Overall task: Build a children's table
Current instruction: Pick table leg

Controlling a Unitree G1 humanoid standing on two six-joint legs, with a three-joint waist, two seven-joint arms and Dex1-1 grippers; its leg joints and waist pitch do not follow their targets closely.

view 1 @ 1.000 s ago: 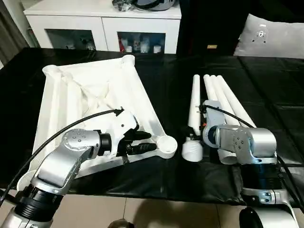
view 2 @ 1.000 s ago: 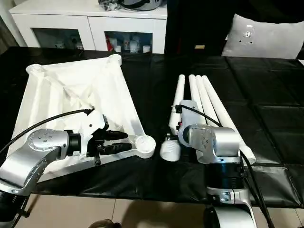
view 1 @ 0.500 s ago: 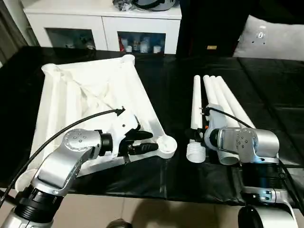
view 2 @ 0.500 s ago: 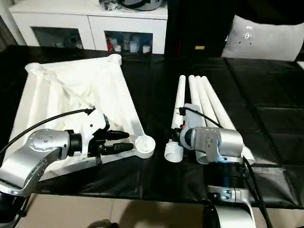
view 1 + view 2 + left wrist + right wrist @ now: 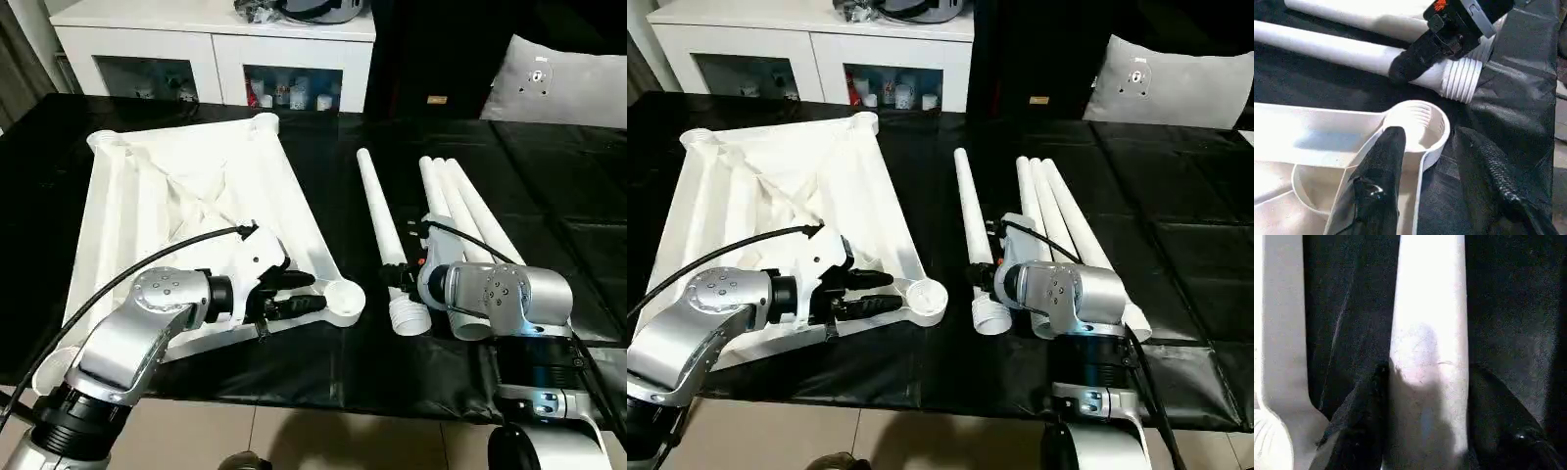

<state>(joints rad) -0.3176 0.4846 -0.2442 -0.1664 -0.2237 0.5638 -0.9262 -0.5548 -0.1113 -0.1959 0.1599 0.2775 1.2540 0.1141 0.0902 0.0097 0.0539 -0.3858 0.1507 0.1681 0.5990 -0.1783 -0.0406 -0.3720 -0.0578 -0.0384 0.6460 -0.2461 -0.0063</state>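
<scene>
Left eye view puts the whole matter in the gap between two white parts. The leg (image 5: 380,211) lies flat on the black tabletop (image 5: 343,377), its long axis running away from the robot and leaning toward the robot's left at the far end. Its threaded end (image 5: 409,318) is nearest the robot. That end sits near the round corner socket (image 5: 345,297) of the white table panel (image 5: 186,196), on the socket's right with a strip of black cloth between them. The panel lies ribbed side up on the left half of the tabletop. The right end effector (image 5: 397,279) is closed around the leg just above the thread, a black finger on each side of the tube, so the right arm is plainly the nearer one. The left end effector (image 5: 294,292) stands half-spread at the socket corner, both fingers in the air above the panel, not clearly clamping. I judge the leg must be tipped up and carried a short way left for the thread to meet the socket mouth. The other three legs (image 5: 460,206) lie side by side just right of the held one, apart from it at the far end. The lane between panel and legs looks open, but both socket and thread sit near the tabletop's front edge.
</scene>
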